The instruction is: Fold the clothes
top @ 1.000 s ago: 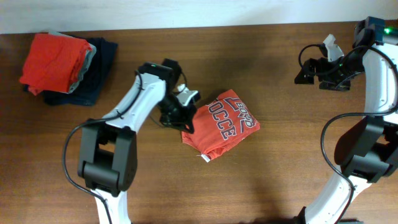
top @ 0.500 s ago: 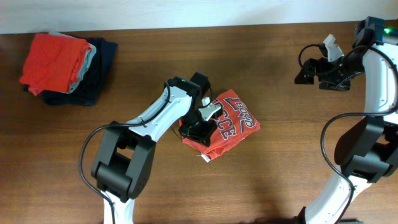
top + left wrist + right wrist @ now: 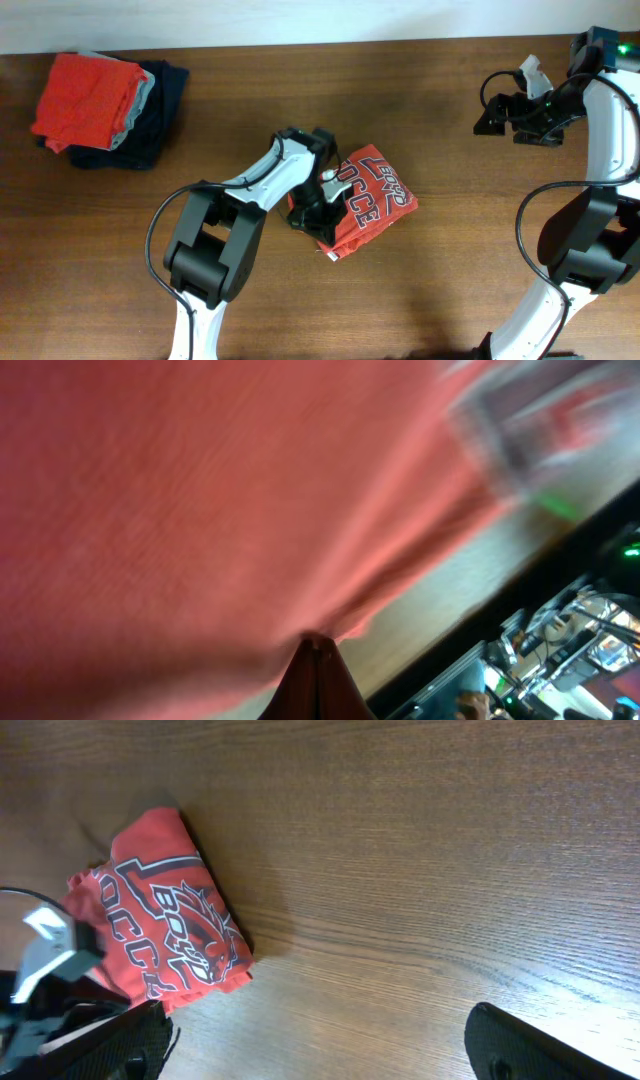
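Observation:
A folded orange-red T-shirt (image 3: 368, 200) with navy-and-white lettering lies mid-table, also seen in the right wrist view (image 3: 165, 930). My left gripper (image 3: 318, 205) is shut and rests against the shirt's left part. In the left wrist view its closed tips (image 3: 318, 645) touch the underside of a fold of red cloth (image 3: 200, 510), with no cloth seen between them. My right gripper (image 3: 497, 113) hovers far right, open and empty, its fingers (image 3: 120, 1040) spread wide over bare wood. Another folded orange-red shirt (image 3: 85, 95) tops a pile at the far left.
The left pile holds a pale grey garment (image 3: 142, 100) and a dark navy garment (image 3: 160, 120) under the red shirt. The table's back edge (image 3: 300, 45) runs along the top. Equipment beyond the table edge shows in the left wrist view (image 3: 570, 650).
My left gripper moved right from beside the shirt's left edge onto that edge, staying shut. The shirt barely shifted. The right arm has not moved.

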